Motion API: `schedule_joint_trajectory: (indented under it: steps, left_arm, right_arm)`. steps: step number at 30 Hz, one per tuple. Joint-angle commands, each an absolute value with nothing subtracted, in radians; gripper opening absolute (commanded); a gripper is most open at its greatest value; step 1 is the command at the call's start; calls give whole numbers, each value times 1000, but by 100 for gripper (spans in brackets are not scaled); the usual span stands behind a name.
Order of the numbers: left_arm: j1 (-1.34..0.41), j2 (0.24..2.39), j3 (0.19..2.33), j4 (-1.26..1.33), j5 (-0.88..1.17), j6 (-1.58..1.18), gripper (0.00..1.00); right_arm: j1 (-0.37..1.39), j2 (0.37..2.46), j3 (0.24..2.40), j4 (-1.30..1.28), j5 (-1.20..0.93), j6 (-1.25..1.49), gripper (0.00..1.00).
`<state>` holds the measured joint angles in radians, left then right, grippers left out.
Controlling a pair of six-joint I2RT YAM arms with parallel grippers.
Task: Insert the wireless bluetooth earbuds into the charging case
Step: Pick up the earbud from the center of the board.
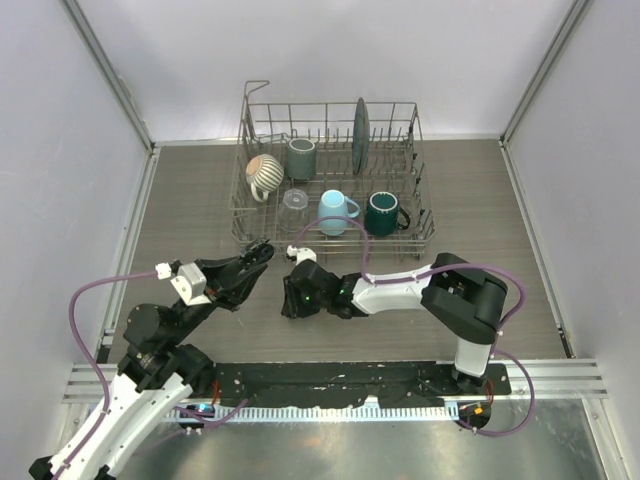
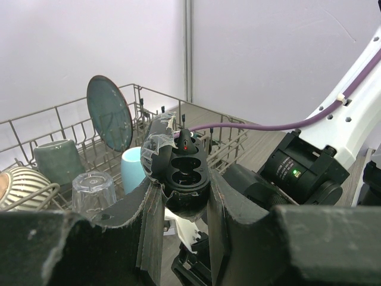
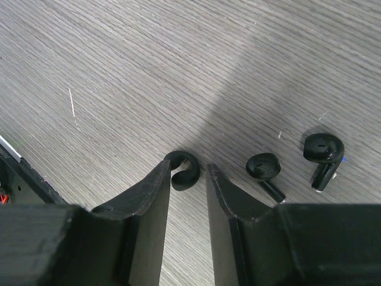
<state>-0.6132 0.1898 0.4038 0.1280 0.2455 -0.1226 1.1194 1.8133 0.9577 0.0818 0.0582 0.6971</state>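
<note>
Presently on the table (image 3: 119, 71): curled earbud (image 3: 181, 173), black and hook-shaped, lying right at the tips of the right gripper (image 3: 188, 168). The fingers (image 3: 152, 196) stand a narrow gap apart on either side of it, one tip overlapping its edge; whether they actually pinch it cannot be told. Second earbud (image 3: 264, 167) and third earbud (image 3: 323, 150), each a glossy black bulb with a short stem, lie near one another to one side of that gripper, not touching, with bare tabletop around them. Charging case (image 2: 184, 173): black, rounded, lid hinged up, two hollow sockets showing, held off the table and clamped by its sides in the left gripper (image 2: 186, 187), whose fingers (image 2: 149, 214) are closed snugly against it. In the top view the two grippers sit close together, just in front of the dish rack (image 1: 395, 125), with open tabletop on either side of the arms. Surface: grey-brown wood grain, matte, a few pale scratches. Rack contents: light blue mug (image 1: 335, 210), dark green mug (image 1: 383, 212), grey cup (image 1: 301, 157), clear glass (image 1: 294, 200), striped round vessel (image 1: 265, 172), dark plate (image 1: 360, 125) standing on edge. Plain white walls (image 1: 320, 50) close the table in at the back and both sides.
</note>
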Motion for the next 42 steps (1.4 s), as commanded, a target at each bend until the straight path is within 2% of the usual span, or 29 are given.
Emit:
schedule_joint_trajectory:
  steps: [1, 13, 27, 32, 42]
  left_arm:
    - [-614, 190, 428, 143, 238, -121, 0]
    - [-614, 189, 420, 141, 239, -124, 0]
    - [-614, 184, 414, 141, 238, -127, 0]
    - [-614, 186, 413, 143, 239, -129, 0]
    - [-614, 181, 411, 138, 239, -130, 0]
  right_arm:
    - [1123, 1830, 996, 106, 81, 695, 36]
    - [1121, 1833, 988, 103, 61, 698, 27]
    - [1123, 1844, 966, 120, 26, 698, 27]
    - [1127, 1851, 966, 107, 34, 692, 34]
    - [1132, 1861, 969, 123, 22, 686, 31]
